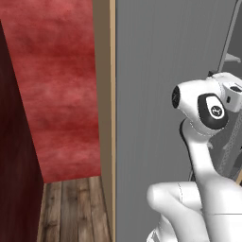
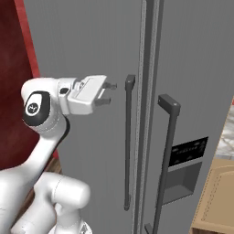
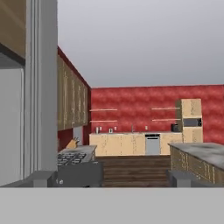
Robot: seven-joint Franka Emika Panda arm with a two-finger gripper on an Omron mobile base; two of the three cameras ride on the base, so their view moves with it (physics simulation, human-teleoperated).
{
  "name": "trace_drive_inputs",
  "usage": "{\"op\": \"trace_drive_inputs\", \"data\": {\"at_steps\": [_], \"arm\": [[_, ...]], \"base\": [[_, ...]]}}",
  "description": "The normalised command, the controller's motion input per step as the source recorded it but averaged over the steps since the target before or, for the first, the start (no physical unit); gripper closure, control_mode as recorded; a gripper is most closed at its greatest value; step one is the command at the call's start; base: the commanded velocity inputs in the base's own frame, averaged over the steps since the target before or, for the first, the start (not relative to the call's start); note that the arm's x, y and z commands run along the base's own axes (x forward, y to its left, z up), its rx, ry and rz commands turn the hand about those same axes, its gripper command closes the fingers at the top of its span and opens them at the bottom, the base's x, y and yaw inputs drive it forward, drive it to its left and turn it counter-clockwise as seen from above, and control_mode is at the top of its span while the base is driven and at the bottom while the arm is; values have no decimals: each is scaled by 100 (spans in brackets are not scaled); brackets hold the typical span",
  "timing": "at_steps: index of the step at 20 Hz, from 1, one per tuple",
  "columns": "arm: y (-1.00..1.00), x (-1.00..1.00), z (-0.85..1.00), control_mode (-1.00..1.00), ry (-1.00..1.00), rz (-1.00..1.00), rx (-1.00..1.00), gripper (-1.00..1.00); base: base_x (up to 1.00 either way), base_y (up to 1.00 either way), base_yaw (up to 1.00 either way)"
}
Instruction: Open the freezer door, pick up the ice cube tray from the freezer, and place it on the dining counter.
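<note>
So: tall matte grey freezer door is partly open, contents hidden. White two-finger gripper, fingers spread and empty, sits just left of its thin dark vertical bar handle.

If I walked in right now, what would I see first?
A big white robot arm stretching toward a tall grey freezer door that is partly open. Its claw is open and hangs just left of the door's long dark handle, not touching it. Behind, on the left, is a bright red wall.
</note>
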Motion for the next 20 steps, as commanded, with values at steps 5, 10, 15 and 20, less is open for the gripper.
{"op": "trace_drive_inputs", "data": {"at_steps": [5, 10, 15, 20], "arm": [[-12, 43, -4, -100, -2, 0, 3, -100], [-25, 42, -14, -100, -4, 0, 7, -100], [-34, 33, -22, -100, -6, 0, 5, -100], [-28, 42, -17, -100, -5, 0, 5, -100]], "base": [[0, 0, 0], [0, 0, 0], [0, 0, 0], [0, 0, 0]]}}
